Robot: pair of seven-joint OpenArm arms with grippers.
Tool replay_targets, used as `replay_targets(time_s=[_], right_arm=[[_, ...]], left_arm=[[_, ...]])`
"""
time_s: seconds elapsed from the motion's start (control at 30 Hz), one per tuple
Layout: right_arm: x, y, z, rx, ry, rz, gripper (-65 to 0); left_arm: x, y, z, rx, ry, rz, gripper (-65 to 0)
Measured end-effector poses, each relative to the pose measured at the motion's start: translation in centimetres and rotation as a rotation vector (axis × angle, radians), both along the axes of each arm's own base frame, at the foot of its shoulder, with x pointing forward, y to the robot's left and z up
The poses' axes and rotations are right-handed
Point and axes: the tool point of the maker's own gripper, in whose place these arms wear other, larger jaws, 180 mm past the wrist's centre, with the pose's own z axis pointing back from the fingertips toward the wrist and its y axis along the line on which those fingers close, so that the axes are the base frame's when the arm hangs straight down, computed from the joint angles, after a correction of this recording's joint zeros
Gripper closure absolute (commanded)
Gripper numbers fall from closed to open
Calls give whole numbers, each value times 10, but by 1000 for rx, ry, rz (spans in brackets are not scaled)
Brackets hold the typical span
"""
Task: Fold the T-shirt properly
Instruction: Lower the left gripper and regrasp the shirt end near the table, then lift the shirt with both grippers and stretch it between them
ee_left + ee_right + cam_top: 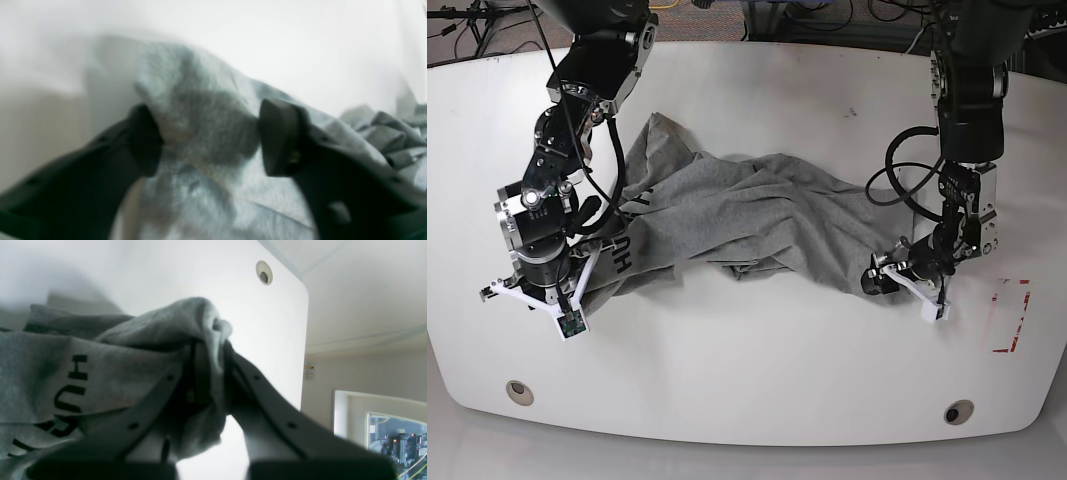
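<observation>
The T-shirt [757,215] is a soft heather grey, that speckled mixed-thread look, with black block letters [71,386] printed on it, and it looks a touch bluish-grey in the blurry left wrist view [200,133]. Both arms are mostly black, the left gripper [210,140] has dark charcoal fingers and the right gripper [208,373] has black fingers dotted with small lighter spots, plus there are white bits around both in the base view. The bench [757,350] is plain glossy white, with red tape marks [1010,315] near one edge.
</observation>
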Motion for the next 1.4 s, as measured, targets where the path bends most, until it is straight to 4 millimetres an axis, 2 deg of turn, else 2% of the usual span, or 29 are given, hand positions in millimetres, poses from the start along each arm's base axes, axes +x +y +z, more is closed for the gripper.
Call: replay_targets(time_s=[0.1,0.13,0.47,0.6,0.67,0.77,0.8,0.83,0.87,0.97,1.03,1.2,1.33,1.4], right_arm=[[0,0,0,0,0,-1,-8],[0,0,0,0,1,-1,-8],[0,0,0,1,0,-2,-6],[0,-2,2,-3,-3,-4,-6],[2,-2,4,-5,-9,-3,-6],[5,-9,12,-13,-28,-14,-6],[5,-12,15,-7,-40,-15,-6],[6,-21,21,-9,-63,-29,-6],[5,-29,25,-10,-74,-50,-6],[-1,-58,34,-33,-76,-135,-6],[-1,-69,39,-43,-82,-160,-6],[11,-69,47,-47,-104,-115,-6],[16,-76,55,-51,-114,-129,-6],[21,-77,66,-51,-138,-131,-6]], left_arm=[[-4,-3,-5,-3,19,-9,-36],[-6,-3,-7,-2,29,-11,-1],[-9,3,-9,-1,18,6,0],[-11,12,2,46,4,-5,0],[-10,17,16,64,-35,-6,0],[-7,28,57,80,-137,-9,0],[-6,36,77,90,-183,-3,0],[-5,40,85,102,-202,0,0],[-4,53,103,125,-240,24,0],[-3,73,131,148,-297,62,0],[-4,79,143,152,-319,71,0],[-14,83,159,187,-330,64,0],[-17,83,182,213,-396,62,0],[-15,79,200,228,-444,54,0]])
